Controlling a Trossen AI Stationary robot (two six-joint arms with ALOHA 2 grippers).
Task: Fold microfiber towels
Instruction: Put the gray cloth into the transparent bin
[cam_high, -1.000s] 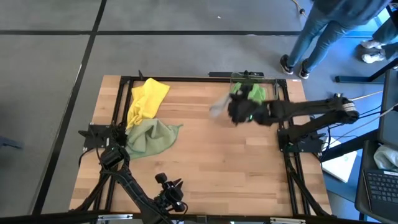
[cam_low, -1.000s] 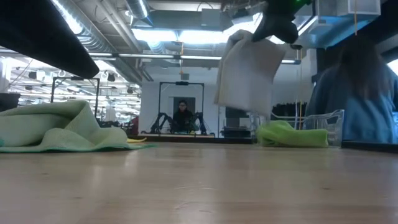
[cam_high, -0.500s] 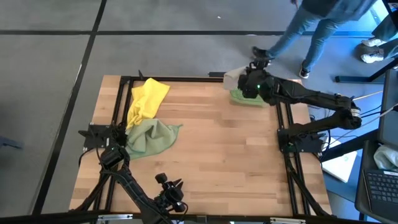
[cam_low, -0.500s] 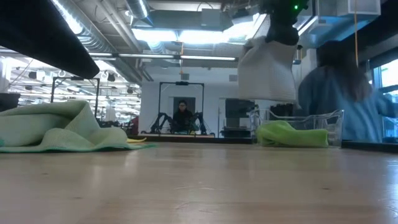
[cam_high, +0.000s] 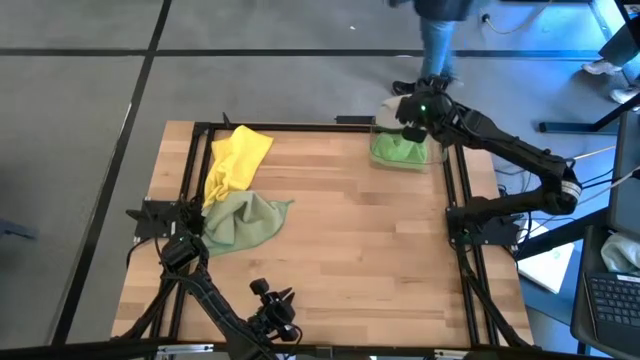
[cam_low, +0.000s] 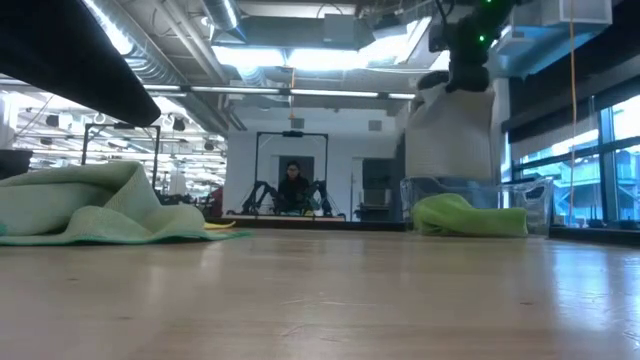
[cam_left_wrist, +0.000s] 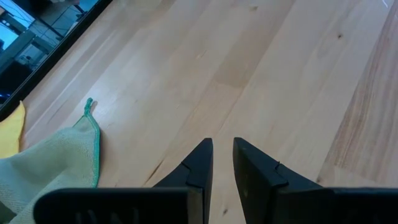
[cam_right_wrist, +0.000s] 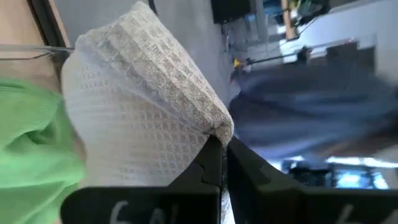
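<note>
My right gripper (cam_high: 415, 108) is shut on a folded grey-beige towel (cam_low: 447, 135) and holds it above the clear bin (cam_low: 535, 200) at the table's far right corner. A bright green towel (cam_high: 398, 152) lies in the bin. The yellow towel (cam_high: 238, 160) lies crumpled at the far left. The pale olive-green towel (cam_high: 243, 220) lies bunched just near of it. My left gripper (cam_left_wrist: 222, 144) waits low over the wood by the near edge. A narrow gap shows between its fingers, with nothing in it. My right gripper pinches the folded grey-beige towel at its upper edge (cam_right_wrist: 211, 127) between its two fingers, several layers together. The fingers slant down onto it from above. The towel (cam_right_wrist: 137, 106) hangs below them, lifted clear, above the green towel (cam_right_wrist: 31, 143).
A black frame (cam_high: 200, 128) runs along the table's left, far and right sides. The middle of the wooden table (cam_high: 360, 250) is bare. A person's legs (cam_high: 438, 45) show on the floor beyond the far edge.
My right gripper has swung toward the table's far right corner and risen a little. It has carried the folded grey-beige towel from over the table beside the bin to above the bin. The towel still hangs from the shut fingers. The person beyond the far edge has walked along the floor.
</note>
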